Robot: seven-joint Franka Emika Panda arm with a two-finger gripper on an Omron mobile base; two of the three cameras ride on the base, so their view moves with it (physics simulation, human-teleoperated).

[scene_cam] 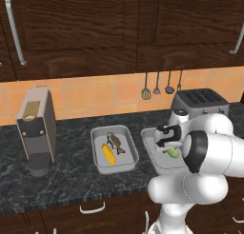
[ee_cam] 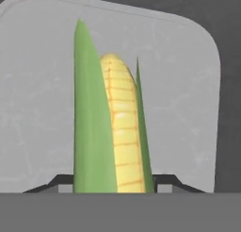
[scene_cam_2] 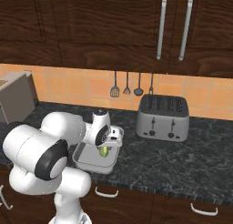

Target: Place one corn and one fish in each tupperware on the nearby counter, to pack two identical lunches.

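Looking from the left base view, one tupperware (scene_cam: 114,150) on the counter (scene_cam: 71,176) already holds a plain yellow corn (scene_cam: 108,153) and a dark fish (scene_cam: 114,141) side by side, so that lunch looks packed; the second tupperware (scene_cam: 151,143) sits just to its right, partly behind the arm, and the husked corn (scene_cam: 172,152) shows green above it at the gripper (scene_cam: 170,145). In the right base view, the gripper (scene_cam_2: 107,144) hangs over that second tray (scene_cam_2: 86,162) with the husked cob (scene_cam_2: 104,151) below it, a toaster (scene_cam_2: 164,117) standing well to the side. The hand view shows the cob (ee_cam: 113,132) pinched between the two finger tips, the grey tray floor (ee_cam: 37,94) behind it and no fish visible there. Judging from this, the cob awaits release and a fish is still to be added.
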